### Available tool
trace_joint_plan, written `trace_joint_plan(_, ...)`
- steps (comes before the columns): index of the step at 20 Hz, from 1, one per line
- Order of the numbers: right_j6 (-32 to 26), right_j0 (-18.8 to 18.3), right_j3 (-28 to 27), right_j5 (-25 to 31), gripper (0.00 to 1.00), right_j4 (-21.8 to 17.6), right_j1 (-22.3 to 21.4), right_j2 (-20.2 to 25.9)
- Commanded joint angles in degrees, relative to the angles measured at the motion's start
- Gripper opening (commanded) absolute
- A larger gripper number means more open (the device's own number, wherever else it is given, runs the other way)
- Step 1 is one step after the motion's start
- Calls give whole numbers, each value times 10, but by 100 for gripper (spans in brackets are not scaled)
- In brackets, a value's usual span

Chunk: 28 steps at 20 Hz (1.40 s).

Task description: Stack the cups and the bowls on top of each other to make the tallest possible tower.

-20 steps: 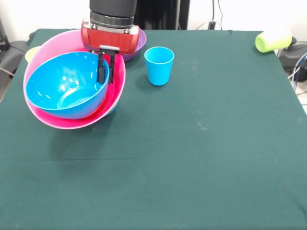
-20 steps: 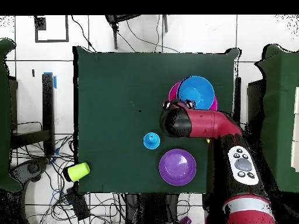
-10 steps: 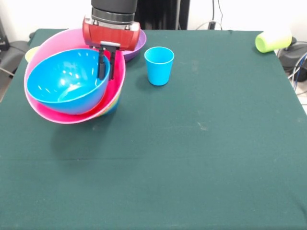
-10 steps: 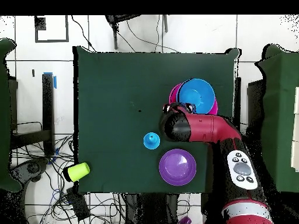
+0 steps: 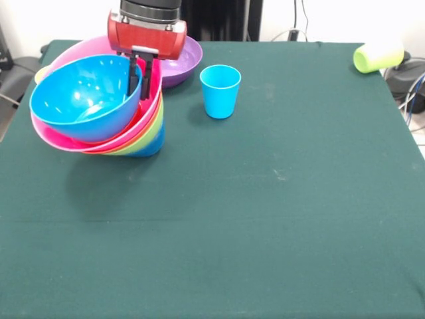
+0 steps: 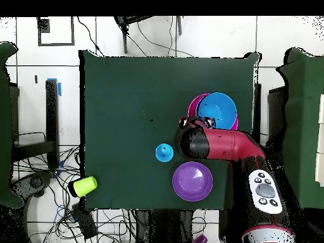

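The tower (image 5: 143, 129) stands at the table's left in the front view: a light blue bowl (image 5: 80, 100) nested in the pink bowl (image 5: 56, 136), with orange-red, lime green and dark blue layers below. It tilts. My gripper (image 5: 139, 74) is shut on its upper rim, one finger inside the blue bowl. The overhead view shows the tower (image 6: 218, 109) beside my arm. The light blue cup (image 5: 220, 91) stands upright to the right. The purple bowl (image 5: 186, 58) sits behind my gripper. The lime green cup (image 5: 377, 56) lies at the far right corner. A yellow edge (image 5: 40, 72) peeks from behind the tower.
In the overhead view the purple bowl (image 6: 192, 181) and the light blue cup (image 6: 164, 152) lie near the robot's side, and the lime green cup (image 6: 83, 185) lies on the table's left edge, partly over it. The orange bowl is in the stack.
My gripper has risen and shifted slightly left with the bowl rim in it. The stack has come up and tilted, so the lime green and dark blue layers now show underneath.
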Motion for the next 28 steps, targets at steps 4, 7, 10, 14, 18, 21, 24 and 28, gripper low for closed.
trace_joint_plan(4, 40, 7, 99, 52, 0, -12, 54, 17)
trace_joint_plan(7, 41, 8, 101, 56, 0, -8, 53, 20)
trace_joint_plan(10, 44, 10, 103, 60, 0, -3, 49, 21)
trace_joint_plan(14, 46, 12, 107, 63, 0, 2, 47, 23)
trace_joint_plan(18, 47, 14, 112, 68, 0, 6, 42, 24)
trace_joint_plan(21, 47, 13, 116, 71, 0, 10, 39, 26)
trace_joint_plan(24, 52, 15, 121, 67, 0, 11, 39, 25)
trace_joint_plan(28, 54, 17, 120, 67, 0, 13, 41, 24)
